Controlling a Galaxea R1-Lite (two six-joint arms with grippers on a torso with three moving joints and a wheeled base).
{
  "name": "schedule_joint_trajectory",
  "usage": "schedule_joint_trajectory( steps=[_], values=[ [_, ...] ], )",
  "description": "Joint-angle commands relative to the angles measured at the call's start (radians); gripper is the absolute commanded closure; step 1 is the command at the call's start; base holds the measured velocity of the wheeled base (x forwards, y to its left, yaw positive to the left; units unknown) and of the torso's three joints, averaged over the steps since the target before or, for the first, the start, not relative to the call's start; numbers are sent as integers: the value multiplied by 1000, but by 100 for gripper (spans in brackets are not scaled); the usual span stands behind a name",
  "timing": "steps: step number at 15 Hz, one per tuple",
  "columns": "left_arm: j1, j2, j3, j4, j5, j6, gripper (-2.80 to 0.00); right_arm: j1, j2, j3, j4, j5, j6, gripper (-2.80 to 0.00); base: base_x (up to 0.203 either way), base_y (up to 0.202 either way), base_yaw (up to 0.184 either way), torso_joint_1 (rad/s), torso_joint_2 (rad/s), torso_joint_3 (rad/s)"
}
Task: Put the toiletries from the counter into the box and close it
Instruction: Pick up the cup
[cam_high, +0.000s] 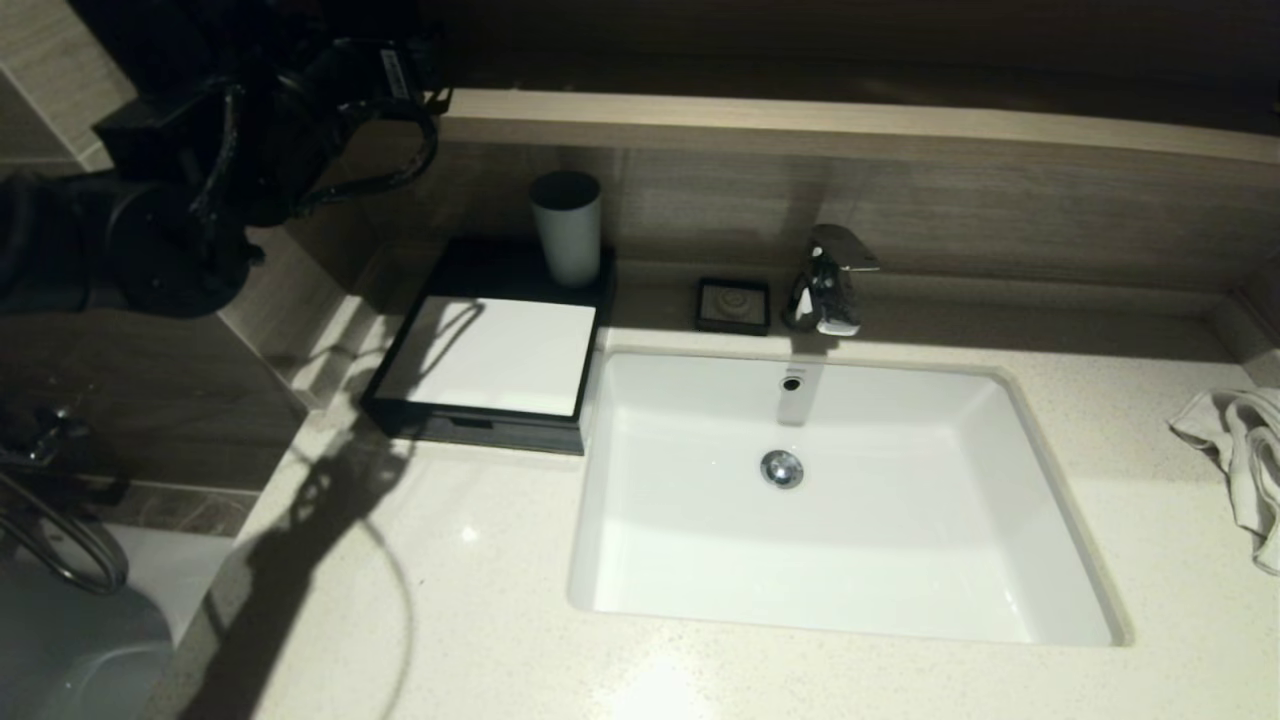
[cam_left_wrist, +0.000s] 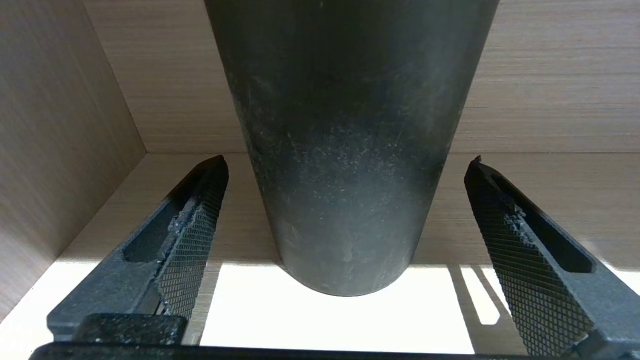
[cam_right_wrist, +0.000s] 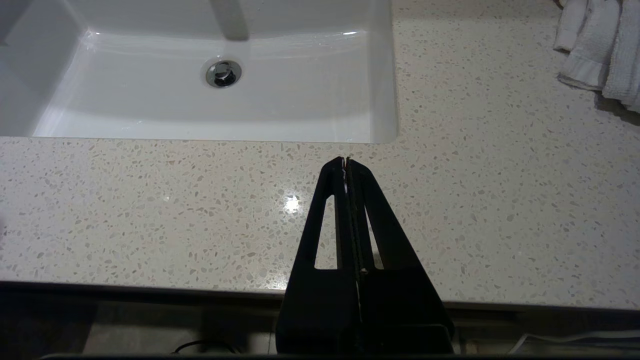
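Note:
A black box (cam_high: 480, 428) with a flat white lid stands on the counter left of the sink, shut. A grey cup (cam_high: 566, 226) stands upright on the black tray at the box's back. In the left wrist view another, dark cup (cam_left_wrist: 345, 150) on the shelf above the counter fills the gap between the fingers of my open left gripper (cam_left_wrist: 347, 160); neither pad touches it. A brightly lit wood-grain surface (cam_left_wrist: 325, 320) lies under it. My left arm (cam_high: 230, 130) shows at the upper left. My right gripper (cam_right_wrist: 346, 161) is shut and empty above the counter's front edge. No loose toiletries show.
A white sink (cam_high: 640, 520) takes up the counter's middle, also in the right wrist view (cam_right_wrist: 300, 100). A chrome tap (cam_high: 828, 280) and a small black soap dish (cam_high: 733, 305) stand behind it. A crumpled white towel (cam_high: 1240, 450) lies at the right. Wood-grain walls close in behind and left.

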Motion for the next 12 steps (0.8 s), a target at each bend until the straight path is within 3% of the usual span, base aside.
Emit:
schedule_joint_trajectory(
  steps=[1,4,5,12],
  values=[
    [0,2,-5,-3,2,1,-280,0,0,0,0,0,0,0,0,0,0,0,0,0],
    [0,0,-6,-5,14,1,-280,0,0,0,0,0,0,0,0,0,0,0,0,0],
    [0,-2,-9,-5,19,1,0,0,2,0,0,0,0,0,0,0,0,0,0,0],
    [0,5,-27,-5,19,1,0,0,0,0,0,0,0,0,0,0,0,0,0,0]
  ],
)
